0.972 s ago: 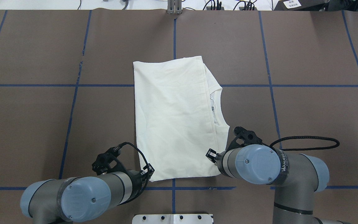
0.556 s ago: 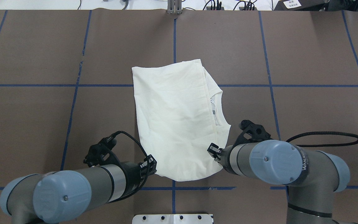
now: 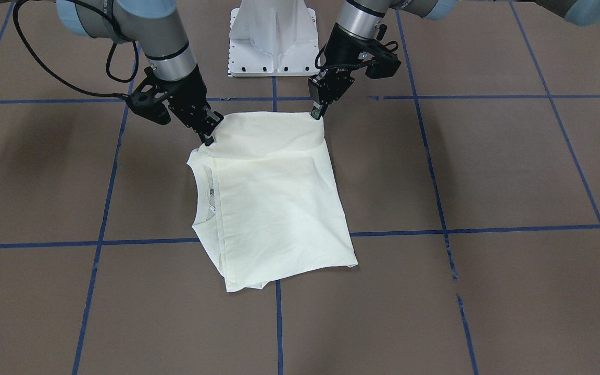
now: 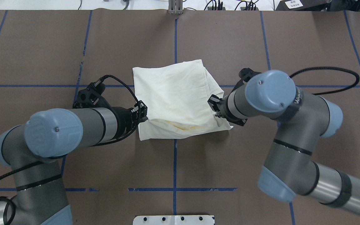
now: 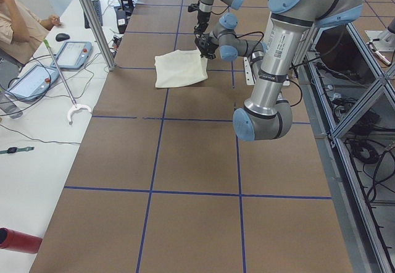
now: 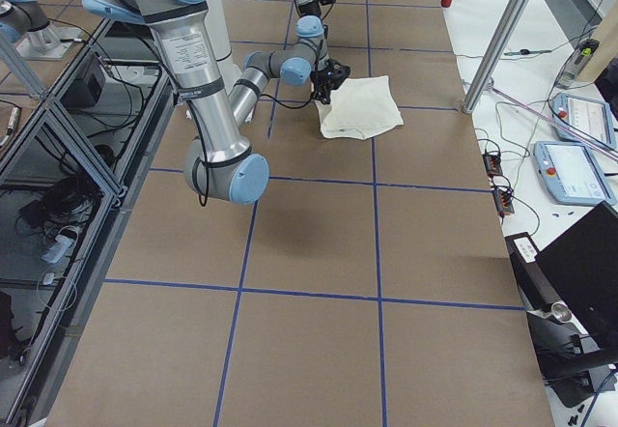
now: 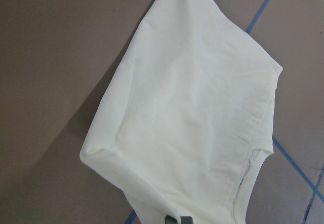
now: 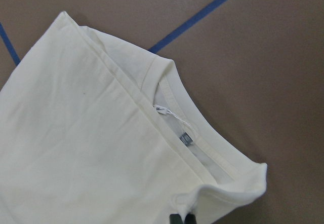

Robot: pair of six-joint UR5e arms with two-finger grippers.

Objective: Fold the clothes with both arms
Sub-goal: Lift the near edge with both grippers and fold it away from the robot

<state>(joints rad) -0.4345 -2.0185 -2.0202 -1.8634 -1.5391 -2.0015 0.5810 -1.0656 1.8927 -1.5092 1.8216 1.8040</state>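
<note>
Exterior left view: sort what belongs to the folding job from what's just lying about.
Job: T-shirt; left gripper and right gripper, each shut on a robot-side corner.
Lying about: control tablet, hooked stick, wristwatch, red cylinder, all on the side bench.

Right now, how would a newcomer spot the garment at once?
On the brown table crossed by blue tape lines, look at the middle. There lies a folded cream-white T-shirt, its robot-side corners pinched by the left gripper and right gripper; it is the only cloth, ribbed neck showing.
</note>
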